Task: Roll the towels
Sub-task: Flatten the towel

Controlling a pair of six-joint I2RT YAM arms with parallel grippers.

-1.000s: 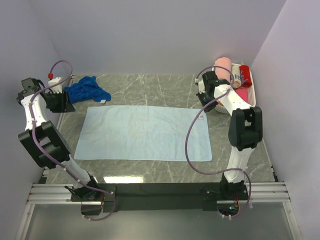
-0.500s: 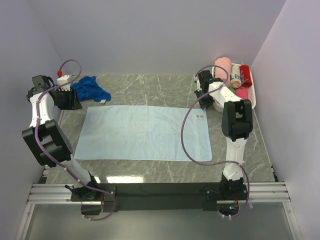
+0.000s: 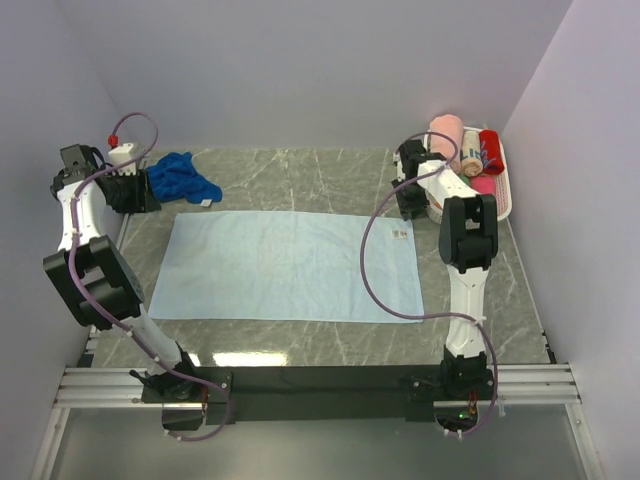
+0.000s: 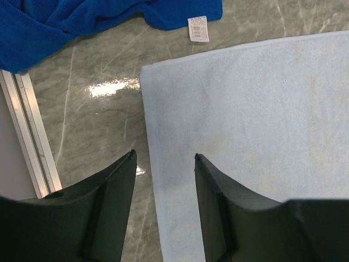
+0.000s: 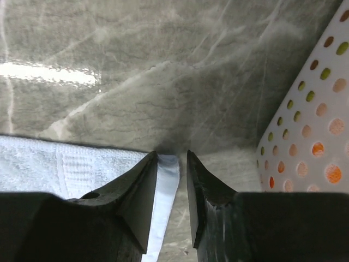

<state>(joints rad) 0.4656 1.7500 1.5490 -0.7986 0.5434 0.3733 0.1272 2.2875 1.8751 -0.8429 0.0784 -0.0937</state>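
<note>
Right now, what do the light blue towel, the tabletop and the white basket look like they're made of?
Pale blue towel: soft terry-type cloth, matte; fuzzy nap and a woven hem band show.
Tabletop: grey marble-look slab, glossy; pale veins and light glare, though real stone or laminate is unclear.
Basket: white, probably plastic; smooth wall with punched round holes.

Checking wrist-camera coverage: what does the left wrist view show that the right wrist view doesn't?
Only left wrist: the crumpled royal blue towel, its white label, and the open left gripper. Only right wrist: the perforated white basket and the right gripper, jaws slightly apart. Both: the pale blue towel lying flat on the marble table.
</note>
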